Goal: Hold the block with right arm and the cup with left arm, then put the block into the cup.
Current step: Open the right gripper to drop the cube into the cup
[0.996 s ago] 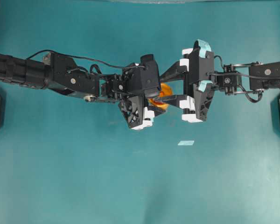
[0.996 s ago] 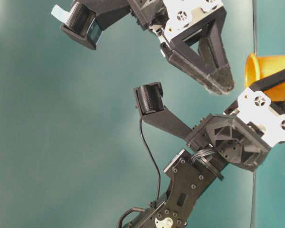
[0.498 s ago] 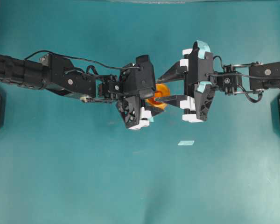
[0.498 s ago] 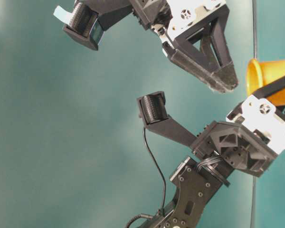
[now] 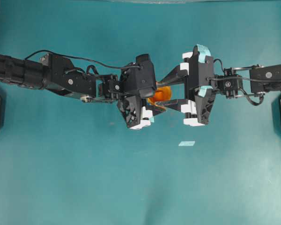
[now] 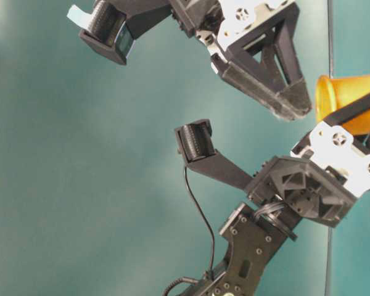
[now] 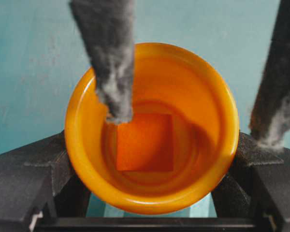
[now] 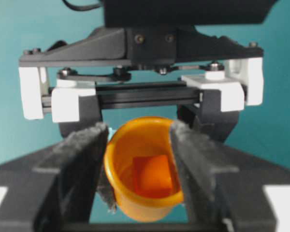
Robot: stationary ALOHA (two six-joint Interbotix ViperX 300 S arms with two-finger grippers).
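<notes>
Cup: the cup (image 7: 152, 128) sits clamped between my left gripper's (image 7: 150, 188) jaws, held by its body, mouth facing my right gripper.
Block: the block (image 7: 145, 142) lies inside the cup at the bottom, one flat orange face toward the rim; nothing grips it.
Left gripper: closed on the cup, its black jaws pressing both sides of the tapered wall; in the overhead view it (image 5: 147, 105) meets the other tool at mid-table.
Right gripper: my right gripper (image 8: 137, 164) has its jaws spread wide and holds nothing; one grey padded finger (image 7: 108, 67) reaches over the rim into the cup's mouth, the other finger (image 7: 275, 96) stands outside the wall.
Table: teal surface (image 5: 131, 187), with a small pale tape scrap (image 5: 187, 143) lying apart from both arms.
Side view: the cup's rim (image 6: 324, 92) shows just beside my right gripper's finger tip.
</notes>
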